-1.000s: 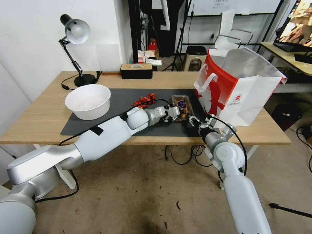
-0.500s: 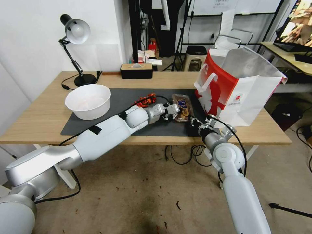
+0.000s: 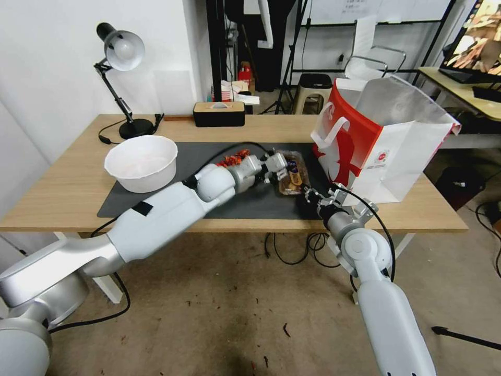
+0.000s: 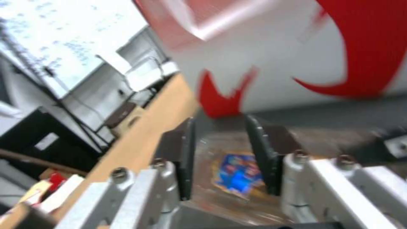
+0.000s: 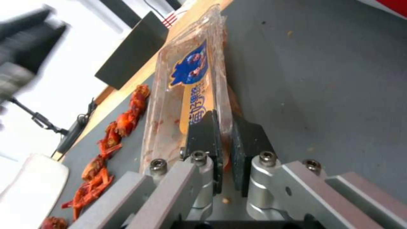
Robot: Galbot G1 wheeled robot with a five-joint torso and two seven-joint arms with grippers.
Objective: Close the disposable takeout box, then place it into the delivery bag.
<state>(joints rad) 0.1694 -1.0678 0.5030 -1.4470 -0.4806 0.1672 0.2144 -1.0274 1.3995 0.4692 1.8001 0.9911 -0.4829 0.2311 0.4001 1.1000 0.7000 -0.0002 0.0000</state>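
Pinching takeout box (image 3: 290, 176) rim: right pincer (image 5: 224, 140) | left pincer (image 4: 220, 159) wide above | crawfish (image 3: 233, 159) beside, bag (image 3: 383, 141) near

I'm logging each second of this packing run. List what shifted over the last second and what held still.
The left claw rose and moved farther across the mat, from the takeout box's near-left side to above its left edge, fingers open over the blue sticker. The right claw closed on the box's near edge. The box, delivery bag, white bowl and crayfish kept their places.
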